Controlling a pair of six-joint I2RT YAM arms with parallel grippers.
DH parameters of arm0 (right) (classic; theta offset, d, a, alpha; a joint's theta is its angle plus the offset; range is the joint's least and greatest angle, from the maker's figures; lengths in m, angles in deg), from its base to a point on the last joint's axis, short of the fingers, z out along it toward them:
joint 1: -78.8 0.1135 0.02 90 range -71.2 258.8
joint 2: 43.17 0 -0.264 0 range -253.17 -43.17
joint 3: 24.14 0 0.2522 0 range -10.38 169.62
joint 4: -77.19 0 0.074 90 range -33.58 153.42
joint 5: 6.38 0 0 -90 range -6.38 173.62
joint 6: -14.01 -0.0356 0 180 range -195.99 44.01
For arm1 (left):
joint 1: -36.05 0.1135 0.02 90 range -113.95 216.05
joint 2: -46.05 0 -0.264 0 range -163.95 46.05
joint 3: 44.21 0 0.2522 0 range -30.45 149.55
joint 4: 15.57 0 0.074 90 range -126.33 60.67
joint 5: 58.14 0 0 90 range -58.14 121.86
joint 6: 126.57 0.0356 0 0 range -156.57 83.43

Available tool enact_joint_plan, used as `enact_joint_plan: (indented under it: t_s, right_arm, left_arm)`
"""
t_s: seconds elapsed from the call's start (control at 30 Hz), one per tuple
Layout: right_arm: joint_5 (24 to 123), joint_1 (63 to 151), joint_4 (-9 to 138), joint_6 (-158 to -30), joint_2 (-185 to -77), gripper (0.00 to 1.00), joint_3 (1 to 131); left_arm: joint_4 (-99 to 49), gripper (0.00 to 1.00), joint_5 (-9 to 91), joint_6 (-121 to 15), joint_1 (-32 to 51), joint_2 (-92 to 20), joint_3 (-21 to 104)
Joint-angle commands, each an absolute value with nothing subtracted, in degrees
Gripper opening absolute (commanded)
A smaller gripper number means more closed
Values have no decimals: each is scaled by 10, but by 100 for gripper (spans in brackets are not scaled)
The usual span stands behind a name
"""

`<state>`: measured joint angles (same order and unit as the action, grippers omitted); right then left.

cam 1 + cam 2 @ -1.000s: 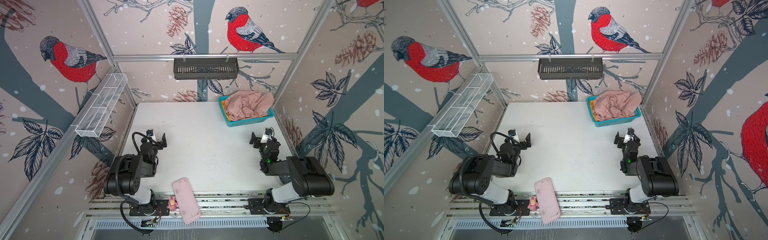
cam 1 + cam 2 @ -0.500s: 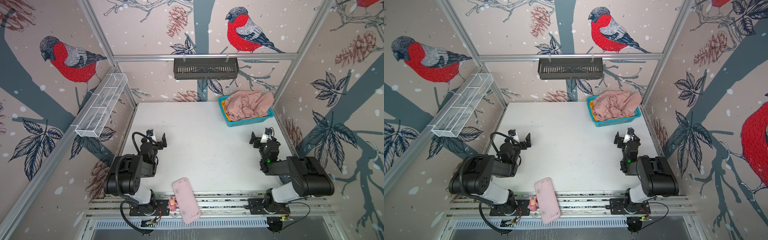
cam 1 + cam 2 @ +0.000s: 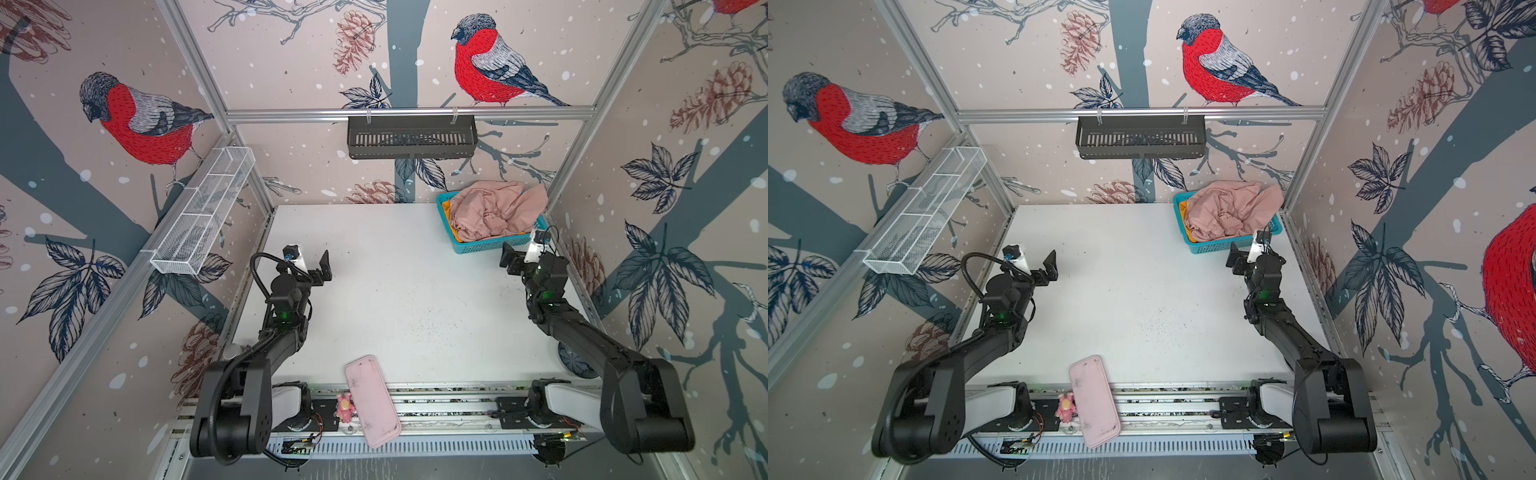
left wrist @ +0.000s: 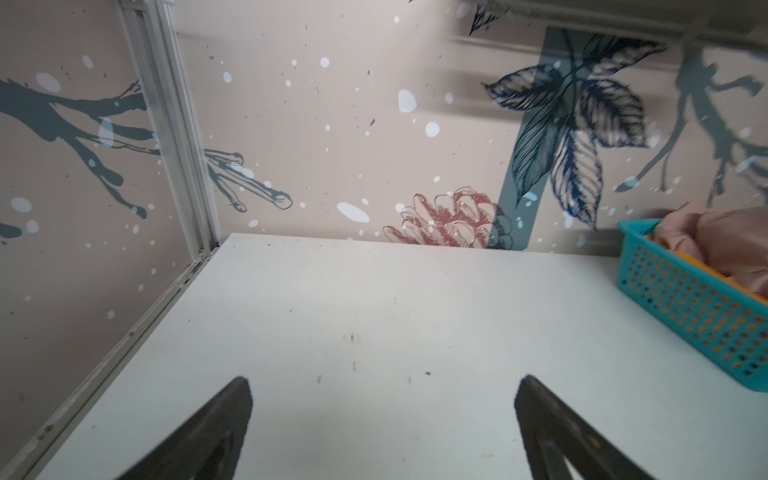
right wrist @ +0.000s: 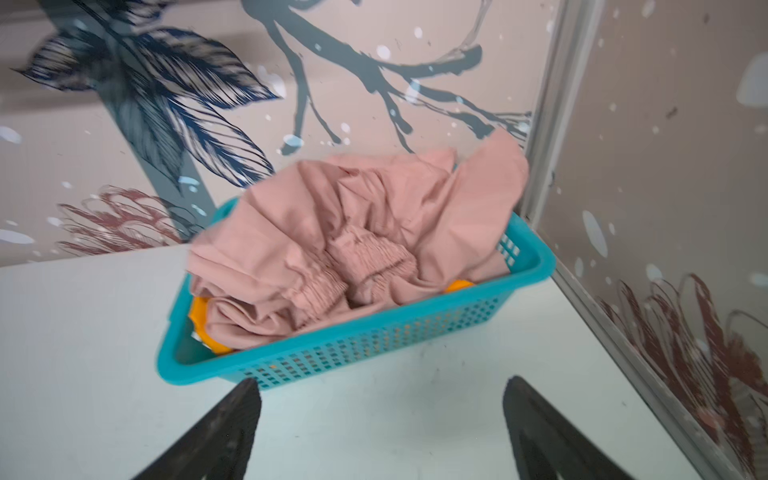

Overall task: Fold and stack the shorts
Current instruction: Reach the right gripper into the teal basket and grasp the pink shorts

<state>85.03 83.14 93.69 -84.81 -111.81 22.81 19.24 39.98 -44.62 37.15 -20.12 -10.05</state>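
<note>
Facing it all: dusty-pink cloth shorts atop bright orange cloth shorts in teal plastic mesh basket, none folded/stacked. My left gripper & right gripper gape, empty.

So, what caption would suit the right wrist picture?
Open right claw faces a teal basket heaped with pink shorts over orange shorts.

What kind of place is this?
Probably a robot lab test cell: aluminium frame rails, two black arms at a white table, teal plastic mesh basket holding dusty pink cloth shorts.
</note>
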Motion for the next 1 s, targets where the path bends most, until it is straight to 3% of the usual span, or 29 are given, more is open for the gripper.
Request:
enact_joint_plan:
  t_s: [0.0,0.17,0.27,0.53,0.67,0.8,0.9,0.93,0.97]
  right_arm:
    - [797,841,796,-849,-1144,96,311]
    - [740,865,716,-805,-1283,100,471]
    - [728,890,677,-776,-1371,92,556]
    - [831,944,645,-735,-1514,89,677]
    - [861,945,643,-740,-1552,81,710]
    - [867,946,632,-731,-1568,54,739]
    - [866,948,619,-729,-1560,12,752]
    - [868,948,618,-730,-1550,4,751]
    - [869,948,618,-732,-1535,3,748]
  left_arm:
    - [70,99,454,-525,355,-159,-77]
    - [17,99,468,-548,314,-107,-59]
    - [-23,99,471,-569,312,-82,-47]
    - [-103,99,467,-579,311,-23,-45]
    - [-103,99,468,-590,311,-5,-58]
    - [-122,99,461,-586,311,-5,-51]
    - [-118,99,467,-589,311,-9,-47]
    - [-118,99,469,-589,311,-10,-46]
    - [-118,99,472,-589,311,-11,-44]
